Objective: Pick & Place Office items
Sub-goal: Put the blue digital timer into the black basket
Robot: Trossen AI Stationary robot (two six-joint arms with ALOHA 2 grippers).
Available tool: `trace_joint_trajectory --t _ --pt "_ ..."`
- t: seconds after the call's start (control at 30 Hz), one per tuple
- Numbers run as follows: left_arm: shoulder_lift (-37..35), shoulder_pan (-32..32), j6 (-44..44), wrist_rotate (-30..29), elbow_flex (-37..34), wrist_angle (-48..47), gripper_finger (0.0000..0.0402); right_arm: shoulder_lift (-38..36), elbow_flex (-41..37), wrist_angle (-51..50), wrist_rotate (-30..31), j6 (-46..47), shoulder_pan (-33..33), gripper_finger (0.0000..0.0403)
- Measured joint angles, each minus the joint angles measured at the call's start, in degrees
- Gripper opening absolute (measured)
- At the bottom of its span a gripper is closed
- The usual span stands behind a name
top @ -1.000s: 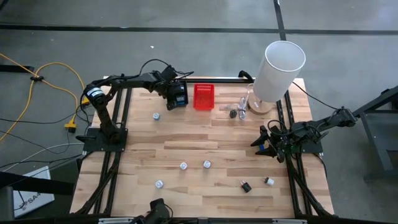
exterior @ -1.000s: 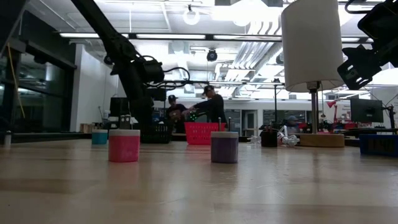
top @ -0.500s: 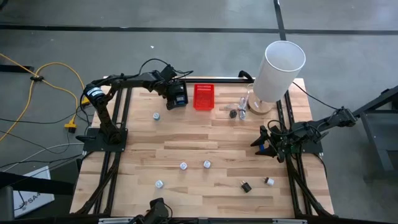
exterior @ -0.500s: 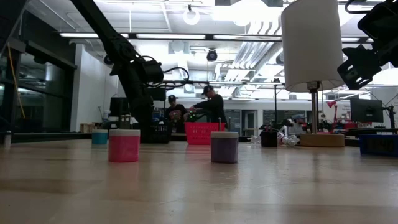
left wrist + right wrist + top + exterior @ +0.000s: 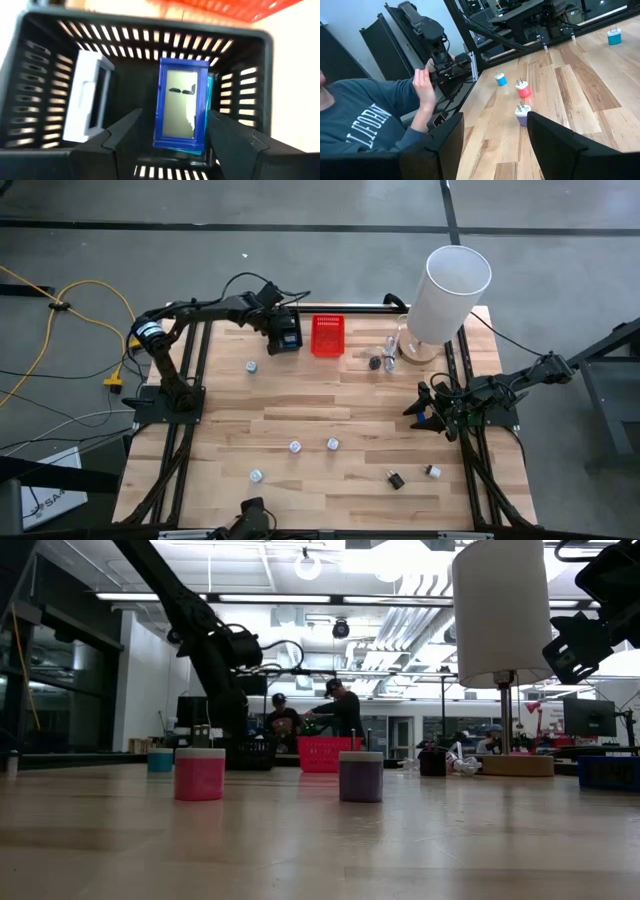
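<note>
Blue-framed tag [image 5: 181,110]: grey face, lies flat in black basket [image 5: 245,85], teal piece [image 5: 209,117] under its edge. White block [image 5: 90,102] beside it, leaning on basket wall. On tabletop [image 5: 310,415]: small white-topped plugs scattered apart [image 5: 251,366] [image 5: 295,447] [image 5: 332,444] [image 5: 256,476] [image 5: 433,472]; black plug [image 5: 395,478] beside last. Low view: pink plug [image 5: 200,774], purple plug [image 5: 361,777], blue plug [image 5: 160,760] upright.

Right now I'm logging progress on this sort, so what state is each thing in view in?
left gripper: open, over the black basket
blue-framed tag: lying flat in the black basket, released
white block: lying in the black basket
red basket: upright beside the black one
right gripper: open, empty, waiting at the table's right edge
small plugs: loose on the table, not yet picked
</note>
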Motion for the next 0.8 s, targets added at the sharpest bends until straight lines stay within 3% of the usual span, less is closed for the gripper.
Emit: trace_joint_trajectory --t 0.27,0.57,0.8 --pt "-4.5 0.0 0.95 -1.54 0.04 -0.28 0.0214 0.02 0.0 0.0 0.0 0.01 0.0 0.0204" --pt "-4.8 -0.22 0.9 -1.57 0.04 -1.29 0.0214 0.01 0.0 -0.01 0.0 0.0 0.0 0.0204" --pt "-6.53 -0.2 0.56 1.57 0.04 -1.67 0.0214 0.0 0.0 0.0 0.0 -0.01 -0.02 0.0204"
